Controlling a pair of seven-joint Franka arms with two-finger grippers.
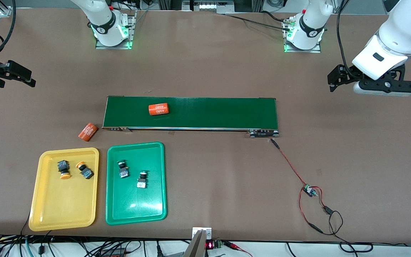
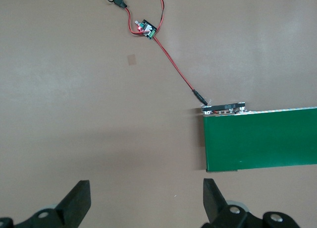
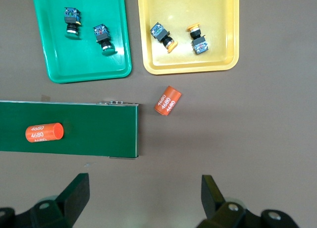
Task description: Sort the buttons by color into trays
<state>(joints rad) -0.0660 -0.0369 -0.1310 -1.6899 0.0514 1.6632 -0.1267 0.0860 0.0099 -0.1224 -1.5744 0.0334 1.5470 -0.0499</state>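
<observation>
Sorting is looking finished: two yellow-capped buttons (image 1: 73, 170) are lying in the yellow tray (image 1: 48, 210), two green-capped buttons (image 1: 131, 174) in the green tray (image 1: 148, 210). The left pincer (image 2: 146, 200) and right pincer (image 3: 143, 198) are hanging wide and empty over the bench (image 1: 205, 71). Only the front view is showing both arms; the right wrist view is making the orange cylinders' (image 3: 167, 100) printed numbers readable.

The right arm (image 1: 102, 21) runs out of the front view at its left edge, the left arm at its top right corner. The right gripper (image 1: 7, 76) is partly cut by the side edge there. In each wrist view the gripper's body is cut off; only the fingers (image 2: 79, 200) show. The belt (image 2: 260, 139) runs out of the left wrist view.
</observation>
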